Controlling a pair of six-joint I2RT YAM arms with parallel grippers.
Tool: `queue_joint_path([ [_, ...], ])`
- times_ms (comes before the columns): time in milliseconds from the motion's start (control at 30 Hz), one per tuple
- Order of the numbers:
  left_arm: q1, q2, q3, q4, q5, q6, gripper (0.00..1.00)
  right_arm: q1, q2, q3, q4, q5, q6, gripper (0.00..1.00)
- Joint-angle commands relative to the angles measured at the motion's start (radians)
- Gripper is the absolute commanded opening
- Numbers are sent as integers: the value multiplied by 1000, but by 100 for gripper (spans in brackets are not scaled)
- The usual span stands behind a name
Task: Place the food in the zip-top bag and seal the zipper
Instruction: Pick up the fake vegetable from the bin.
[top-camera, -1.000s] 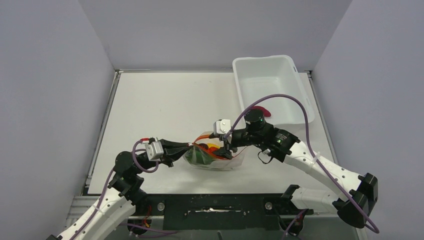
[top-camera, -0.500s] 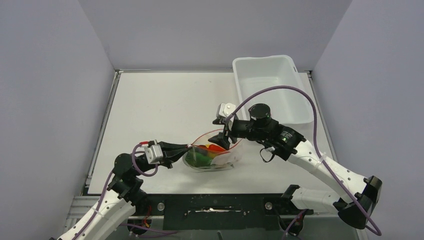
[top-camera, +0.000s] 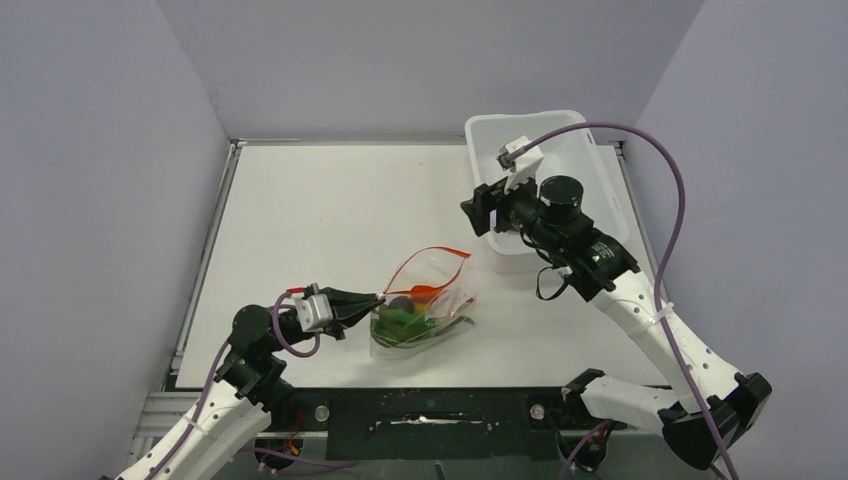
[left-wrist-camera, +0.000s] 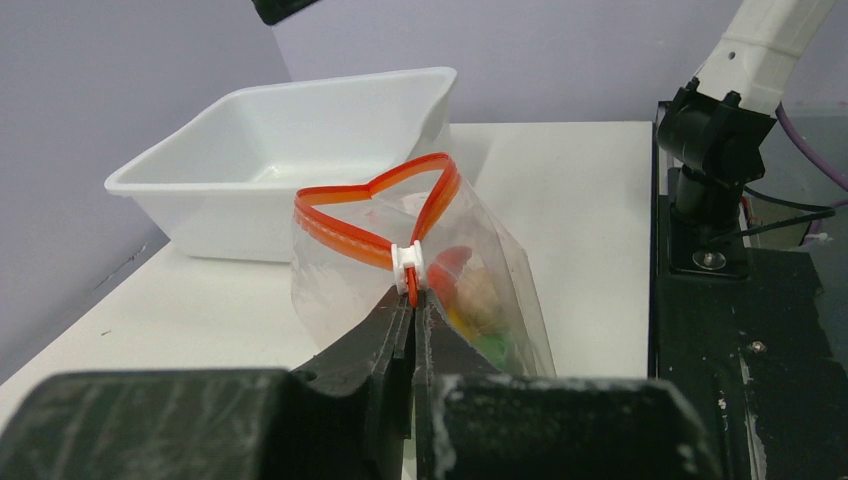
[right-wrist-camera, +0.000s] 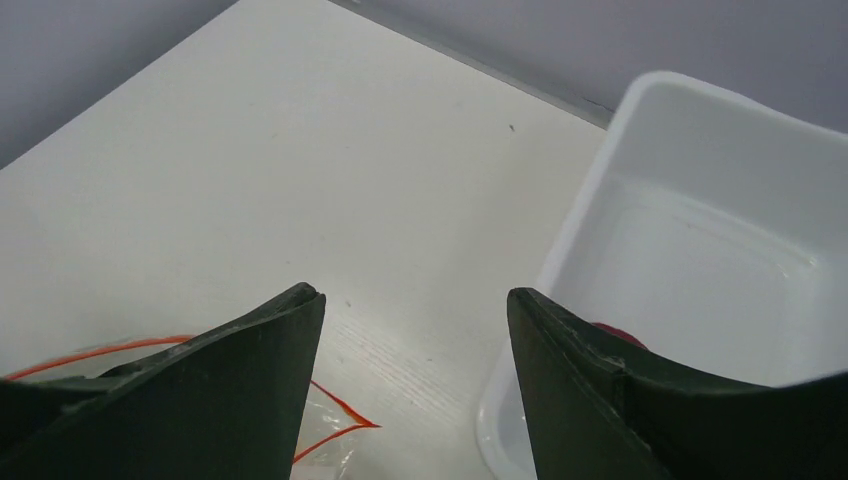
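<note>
Apart, right pincer (right-wrist-camera: 415, 300) has left the bag (top-camera: 425, 305) for the tub (top-camera: 530, 122); left pincer (left-wrist-camera: 412, 305) clamps zipper (left-wrist-camera: 340, 236).

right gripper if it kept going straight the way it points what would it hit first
Probably the bare table beside the white tub: the open jaws of the right gripper frame that patch. One jaw might clip the tub's rim; depth is unclear.

The clear zip-top bag (top-camera: 460, 300) lies low at the centre of the top view with its mouth gaping. Its red-orange zipper (top-camera: 447, 251) bows in an open loop. Green, yellow and orange-red food (top-camera: 405, 318) sits inside. A red piece (right-wrist-camera: 608, 333) shows inside the white tub (right-wrist-camera: 700, 250), at the lower right of the right wrist view.
</note>
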Motion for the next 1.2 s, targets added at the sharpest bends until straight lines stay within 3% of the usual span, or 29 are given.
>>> queue_joint_path([
  [0, -3, -10, 4, 3, 30, 26, 0, -77, 22, 60, -50, 140, 84, 68],
  [233, -3, -9, -24, 48, 36, 16, 0, -191, 156, 133, -186, 176, 79, 68],
  [633, -4, -15, -61, 161, -20, -115, 0, -413, 387, 164, -103, 82, 87, 59],
  [967, -8, -62, 4, -206, -96, 18, 0, -468, 521, 278, -166, 81, 243, 61],
  [1167, -7, -6, 57, -231, -103, 1, 0, -477, 581, 287, -226, 104, 194, 62],
])
